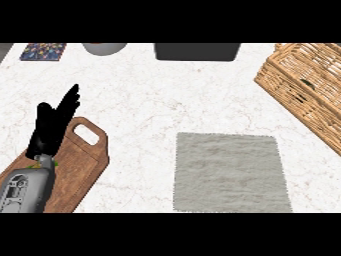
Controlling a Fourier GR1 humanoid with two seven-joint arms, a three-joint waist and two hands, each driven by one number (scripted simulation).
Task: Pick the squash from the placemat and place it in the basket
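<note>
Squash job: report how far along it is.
Done, as far as shows: the placemat lies bare, with no squash on it. A dark shape shows inside the basket, but I cannot tell whether it is the squash. In hand: nothing; the left hand is open, fingers straight, over the cutting board. The right hand is out of view. Left: confirming the squash is in the basket.

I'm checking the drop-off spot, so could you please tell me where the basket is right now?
In the head view the basket sits at the counter's right edge, up and to the right of the grey placemat, partly cut off by the frame.
</note>
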